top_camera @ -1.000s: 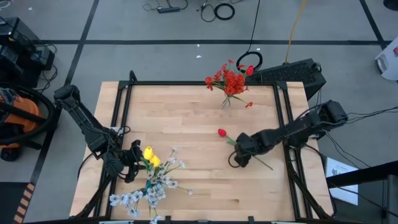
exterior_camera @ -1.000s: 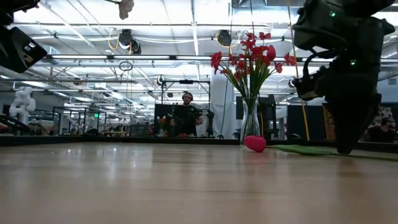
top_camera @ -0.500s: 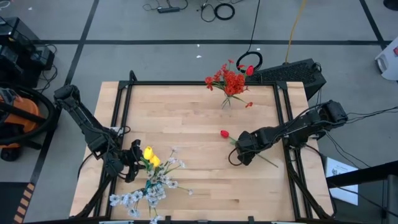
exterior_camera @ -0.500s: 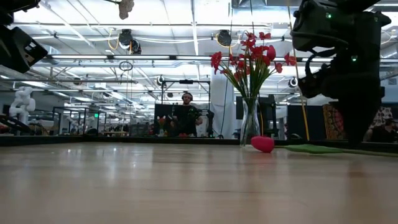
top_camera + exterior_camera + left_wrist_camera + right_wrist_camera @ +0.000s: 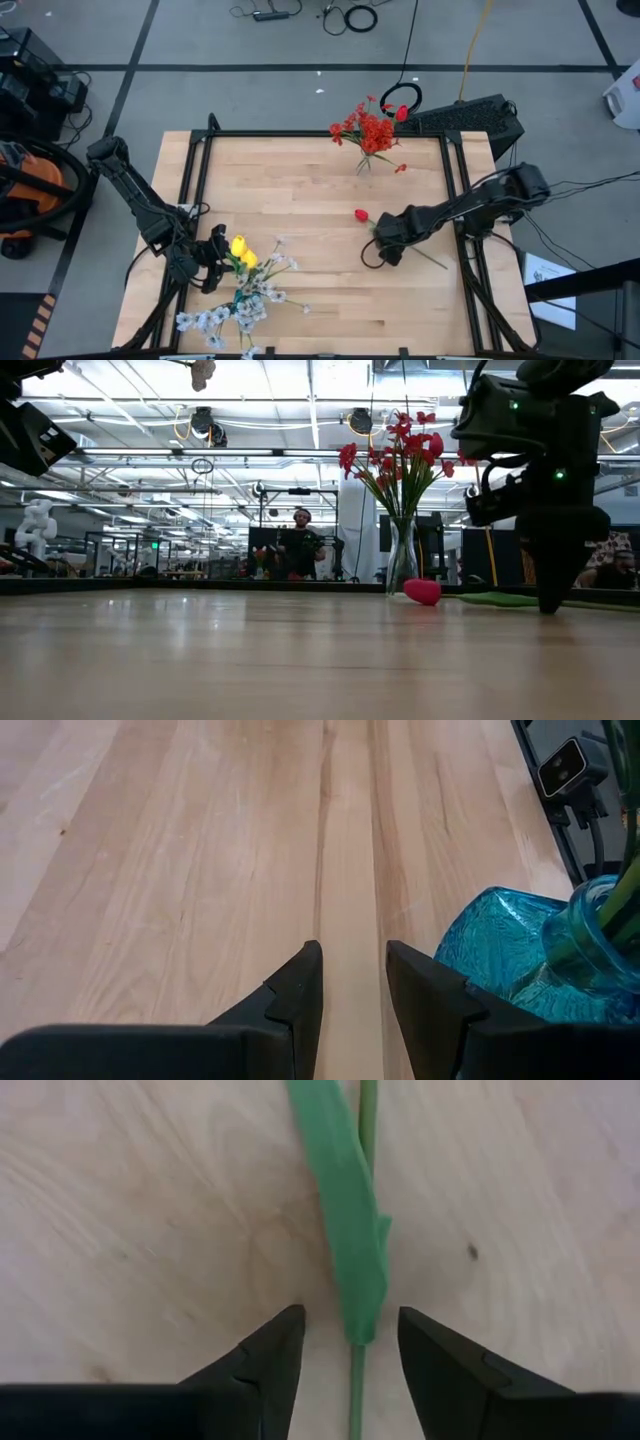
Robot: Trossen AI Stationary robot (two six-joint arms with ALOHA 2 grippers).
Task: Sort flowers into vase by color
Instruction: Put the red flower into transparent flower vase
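A red tulip lies flat on the table, bud (image 5: 359,214) toward the middle, its green stalk (image 5: 420,257) running toward the near right. My right gripper (image 5: 385,252) is open and low over the stalk. In the right wrist view its fingers stand on either side of the stalk (image 5: 357,1370) and the leaf (image 5: 345,1230) without touching them. A clear vase of red flowers (image 5: 372,133) stands at the far edge. My left gripper (image 5: 212,262) waits open beside the blue glass vase (image 5: 505,960), which holds yellow tulips (image 5: 241,250).
Sprays of white blossoms (image 5: 235,308) stand at the near left, close to the yellow tulips. A black frame (image 5: 320,133) borders the table. In the low view the red bud (image 5: 422,591) lies in front of the clear vase (image 5: 402,555). Bare wood fills the middle.
The red tulip has slid a little toward the table's right edge. My right gripper has shifted slightly along the stalk, staying low at the table with its fingers apart.
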